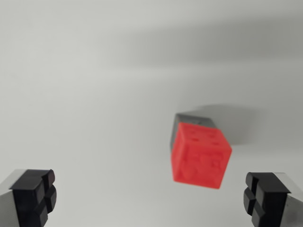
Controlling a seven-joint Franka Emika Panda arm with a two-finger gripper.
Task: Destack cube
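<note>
A red cube with a dimpled top sits stacked on a grey cube, of which only a strip shows behind and under it. The stack stands right of centre in the wrist view, on a white surface. My gripper is open, its two black fingertips at the bottom corners of the picture with nothing between them. The stack lies ahead of the fingers, closer to the one at the wrist view's right, and apart from both.
A soft shadow falls behind the stack, and a broad dim band of shadow crosses the upper part of the white surface.
</note>
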